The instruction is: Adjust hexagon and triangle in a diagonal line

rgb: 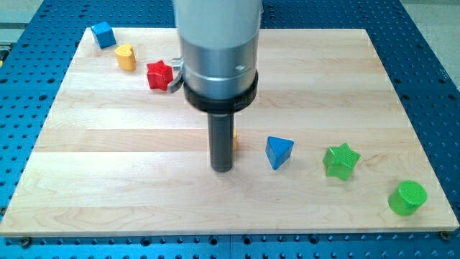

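Note:
My tip (222, 170) rests on the wooden board (108, 180) near its middle. A blue triangle block (278, 152) lies a little to the right of the tip, apart from it. Just behind the rod, only an orange-yellow sliver of a block (235, 139) shows at the rod's right side. Its shape is hidden, and I cannot tell whether the rod touches it.
A green star (341, 160) lies right of the triangle and a green cylinder (407, 198) sits near the bottom right corner. A blue cube (103, 34), a yellow block (126, 57) and a red star (159, 75) form a row at the top left. The arm's body hides the board's top middle.

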Robot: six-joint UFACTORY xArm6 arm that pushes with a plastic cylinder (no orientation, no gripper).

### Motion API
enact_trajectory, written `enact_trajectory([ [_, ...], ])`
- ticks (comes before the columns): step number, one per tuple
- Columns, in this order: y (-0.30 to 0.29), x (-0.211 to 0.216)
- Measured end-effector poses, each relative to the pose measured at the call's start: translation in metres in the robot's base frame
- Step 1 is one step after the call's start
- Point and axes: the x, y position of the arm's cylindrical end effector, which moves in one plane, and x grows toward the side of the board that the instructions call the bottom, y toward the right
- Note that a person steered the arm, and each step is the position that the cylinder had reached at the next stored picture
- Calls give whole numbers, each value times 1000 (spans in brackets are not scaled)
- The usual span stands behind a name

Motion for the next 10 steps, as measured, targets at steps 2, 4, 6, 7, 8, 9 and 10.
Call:
enact_trajectory([
  [2, 0, -39],
  [4, -9, -31],
  [6, 37, 35],
  [7, 86, 36],
  [8, 98, 36],
  [9, 97, 28],
  [10, 76, 28],
])
